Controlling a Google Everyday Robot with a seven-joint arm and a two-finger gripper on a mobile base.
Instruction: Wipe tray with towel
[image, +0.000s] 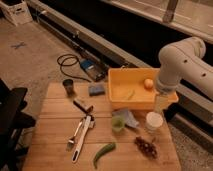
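End effector (159, 104) spread and empty, hanging at the front right corner of the large yellow rectangular plastic tray (131, 102). Small grey-blue floppy cloth towel (129, 118) lies on the wooden bench (50, 145) just before the tray, untouched. Step in hand, I judge: fetching the towel. Next I must shift left, descend, pinch the cloth.

The tray (120, 92) is bright yellow, the ball (148, 83) in it orange. The towel (129, 118) is grey-blue, the sponge (96, 89) blue. The cup (118, 124) by the towel is pale green, the tub (154, 120) white. The table (52, 120) is light planked wood. The gripper (160, 103) at the tray's right front corner is pale, its arm (182, 62) white.
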